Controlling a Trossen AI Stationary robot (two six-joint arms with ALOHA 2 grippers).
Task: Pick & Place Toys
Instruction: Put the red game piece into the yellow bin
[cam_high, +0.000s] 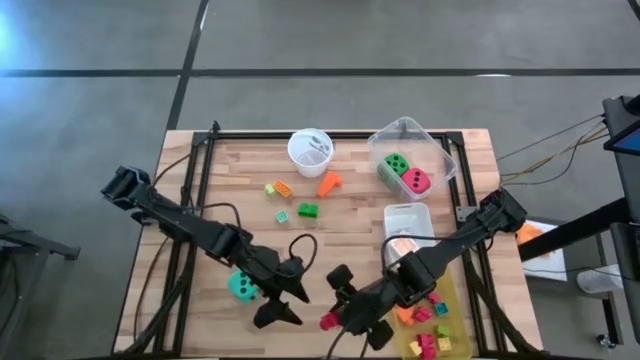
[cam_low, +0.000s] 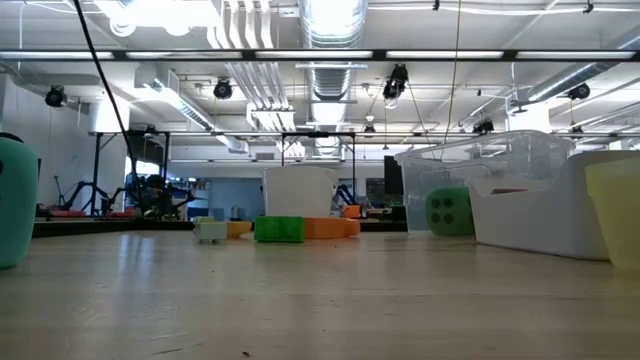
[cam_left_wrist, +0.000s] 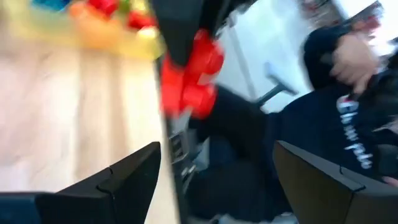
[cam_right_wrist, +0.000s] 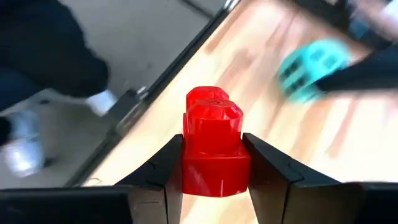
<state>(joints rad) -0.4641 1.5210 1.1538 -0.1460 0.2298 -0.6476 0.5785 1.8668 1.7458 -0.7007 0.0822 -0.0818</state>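
Your right gripper (cam_right_wrist: 208, 168) pinches a red block (cam_right_wrist: 212, 144) squarely between its jaws at the near edge of the table (cam_high: 220, 200), close to the yellow bin (cam_high: 452, 300) in the near right corner; from above, the block (cam_high: 328, 321) is only a small red spot under the dark fingers. Your left gripper (cam_high: 283, 303) sits just beside it along the same edge, jaws spread with nothing between them, next to the teal die (cam_high: 241, 285), which is partly covered by the arm. Its wrist view is heavily blurred, so you can make out little beyond the red block (cam_left_wrist: 186, 81) and a person's dark sleeve past the table edge. The green die (cam_high: 394, 166) and red-pink die (cam_high: 415, 182) lie in the clear bin (cam_high: 440, 150) at the far right corner. Loose small blocks (cam_high: 307, 210) lie near the white cup (cam_high: 310, 150) by the far edge. The low view shows neither gripper.
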